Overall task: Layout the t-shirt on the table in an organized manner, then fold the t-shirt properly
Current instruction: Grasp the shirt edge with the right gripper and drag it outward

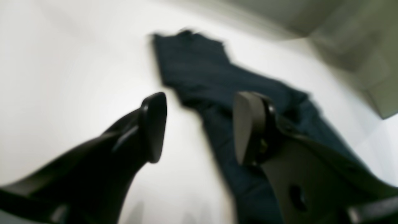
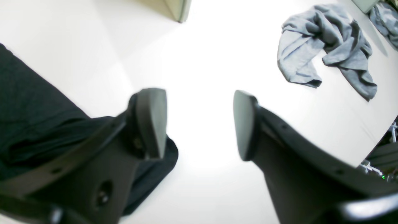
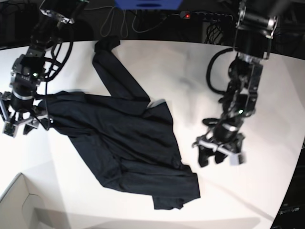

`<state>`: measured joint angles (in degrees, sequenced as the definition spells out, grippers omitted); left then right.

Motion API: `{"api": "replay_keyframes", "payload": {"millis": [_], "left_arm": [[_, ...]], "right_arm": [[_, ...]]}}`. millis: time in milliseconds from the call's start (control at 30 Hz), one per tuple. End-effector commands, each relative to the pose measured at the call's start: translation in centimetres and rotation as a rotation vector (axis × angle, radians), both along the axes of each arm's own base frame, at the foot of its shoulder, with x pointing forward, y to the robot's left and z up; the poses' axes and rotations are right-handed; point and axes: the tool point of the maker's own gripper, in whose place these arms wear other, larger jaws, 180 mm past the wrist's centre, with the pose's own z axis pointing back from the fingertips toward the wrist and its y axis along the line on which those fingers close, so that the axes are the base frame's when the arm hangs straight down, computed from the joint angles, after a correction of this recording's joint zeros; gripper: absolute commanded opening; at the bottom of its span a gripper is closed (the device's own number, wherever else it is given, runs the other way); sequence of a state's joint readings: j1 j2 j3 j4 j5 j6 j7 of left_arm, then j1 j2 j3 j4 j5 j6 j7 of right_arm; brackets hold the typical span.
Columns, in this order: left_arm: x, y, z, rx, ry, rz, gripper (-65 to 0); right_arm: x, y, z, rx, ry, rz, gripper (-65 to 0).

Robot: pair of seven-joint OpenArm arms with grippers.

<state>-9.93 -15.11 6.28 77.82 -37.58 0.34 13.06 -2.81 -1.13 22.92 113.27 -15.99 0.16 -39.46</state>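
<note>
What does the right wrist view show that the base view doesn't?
Only the right wrist view shows a crumpled grey garment lying further along the table. Only the base view shows the whole black t-shirt spread out, both arms and the left gripper. Both show the t-shirt, the white table and the open right gripper.

Your two arms are matte black with looping black cables and small green indicator lights. Each gripper (image 1: 199, 127) (image 2: 199, 124) carries flat dark-grey pads (image 1: 154, 124); screw holes show behind.
</note>
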Motion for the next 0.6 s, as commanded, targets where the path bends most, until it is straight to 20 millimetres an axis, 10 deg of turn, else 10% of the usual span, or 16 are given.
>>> {"api": "replay_keyframes", "payload": {"millis": [0,300,567], "left_arm": [[0.3,1.0,2.2,-0.007,-0.065,0.020,-31.5],[-6.0,6.9,-0.4,-0.003,0.043,0.144,-31.5],[-9.7,10.6,-1.7,0.016,0.093,0.237,-31.5]], "right_arm": [[0.6,0.5,1.2,-0.023,-0.040,0.028,-29.5],[8.4,14.3,0.0,-0.007,-0.009,0.477,-29.5],[13.0,16.8,-6.5,0.040,0.178,0.545,-29.5]]}}
